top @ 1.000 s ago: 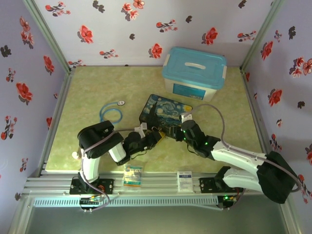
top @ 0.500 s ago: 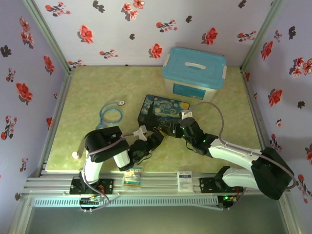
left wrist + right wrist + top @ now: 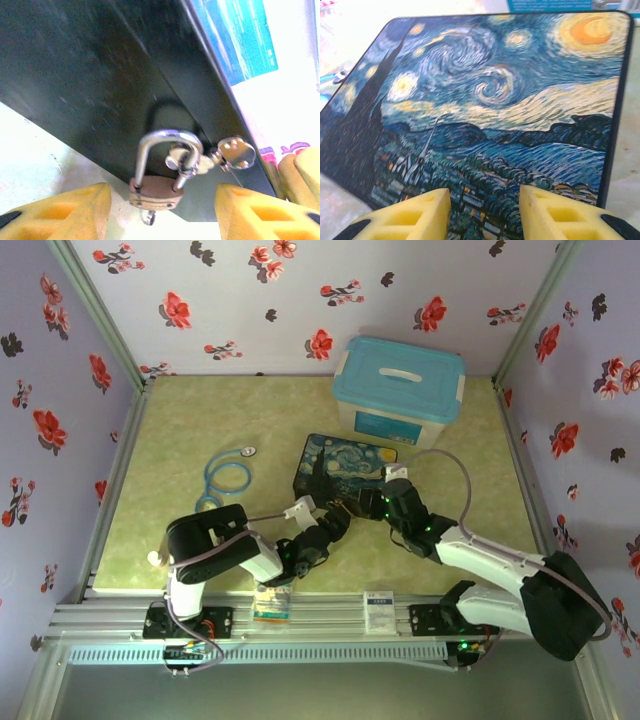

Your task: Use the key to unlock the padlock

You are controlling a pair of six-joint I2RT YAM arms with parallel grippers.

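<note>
Key-turning step, as I judge it: the padlock (image 3: 156, 192) hangs lower centre on the starry-night box (image 3: 495, 100), the key (image 3: 148, 217) poking out beneath, the left gripper (image 3: 160, 202) with jaws released astride it, the right gripper (image 3: 485, 210) jaws part open; next needs a square pinch on that key.

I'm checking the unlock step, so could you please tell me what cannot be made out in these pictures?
- Left wrist: the padlock's keyhole faces away; the blurred metal stub beneath may be the key.
- Top external: the padlock is too small, covered where both arms' jaws meet.
- Right wrist: the box's front side, hidden beneath its lid.
</note>
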